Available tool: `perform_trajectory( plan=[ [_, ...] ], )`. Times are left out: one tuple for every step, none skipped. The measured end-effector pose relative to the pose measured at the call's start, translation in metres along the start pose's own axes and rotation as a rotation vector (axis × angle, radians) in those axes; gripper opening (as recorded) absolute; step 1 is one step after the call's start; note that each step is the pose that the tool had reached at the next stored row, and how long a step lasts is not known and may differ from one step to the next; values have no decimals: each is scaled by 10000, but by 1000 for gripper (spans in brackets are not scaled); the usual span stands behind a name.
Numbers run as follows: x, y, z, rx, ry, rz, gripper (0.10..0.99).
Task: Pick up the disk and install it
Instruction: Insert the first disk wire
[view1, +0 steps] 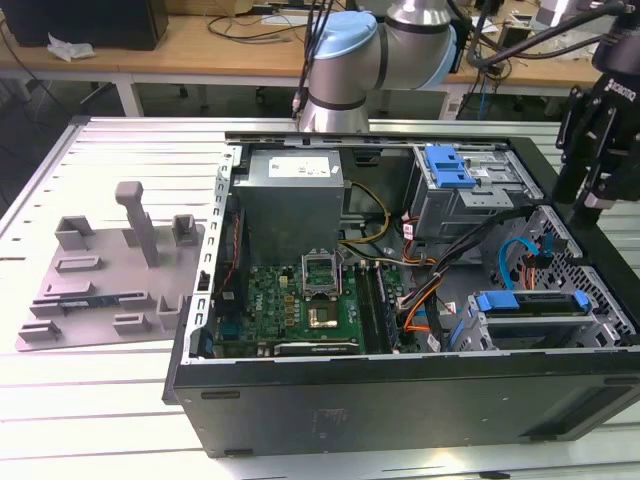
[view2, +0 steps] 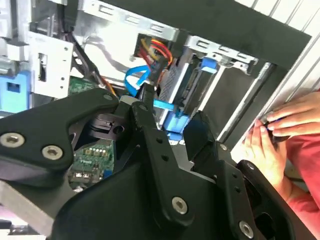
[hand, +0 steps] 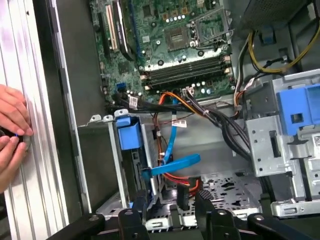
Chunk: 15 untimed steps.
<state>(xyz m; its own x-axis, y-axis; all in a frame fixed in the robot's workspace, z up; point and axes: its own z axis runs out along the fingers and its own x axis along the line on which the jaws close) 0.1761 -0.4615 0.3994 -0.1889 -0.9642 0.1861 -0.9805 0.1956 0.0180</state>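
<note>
Here the end effector (hand: 170, 209) hangs spread and empty over the open case (view1: 400, 400) on the table (view1: 90, 400), at the exterior view's right. Near it, the disk (view1: 525, 303) sits in its blue rail inside the drive cage (view1: 600, 312). A person's hands (hand: 11, 131) rest at the case's side.

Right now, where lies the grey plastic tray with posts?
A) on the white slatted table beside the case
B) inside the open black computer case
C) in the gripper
A: the grey tray rests on the table, at the exterior view's left of the case.
</note>
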Motion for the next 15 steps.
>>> perform_trajectory(
  plan=[
    [-19,-34,5,4,19,3,514],
    [-45,-79,12,8,42,9,514],
    [-72,-114,19,13,70,14,514],
    [-88,-126,28,14,83,24,514],
    [-116,-136,45,14,107,45,514],
    [-134,-144,53,17,135,59,514],
    [-148,-150,60,21,162,71,514],
    [-168,-154,71,30,230,96,514],
    [-181,-154,78,43,310,117,514],
    [-188,-152,84,52,371,133,502],
    [-205,-150,97,77,527,171,431],
    [-217,-148,106,94,639,199,361],
    [-224,-147,115,111,743,223,361],
    [-227,-147,120,127,837,242,361],
    [-231,-147,125,154,989,264,361]
  ],
)
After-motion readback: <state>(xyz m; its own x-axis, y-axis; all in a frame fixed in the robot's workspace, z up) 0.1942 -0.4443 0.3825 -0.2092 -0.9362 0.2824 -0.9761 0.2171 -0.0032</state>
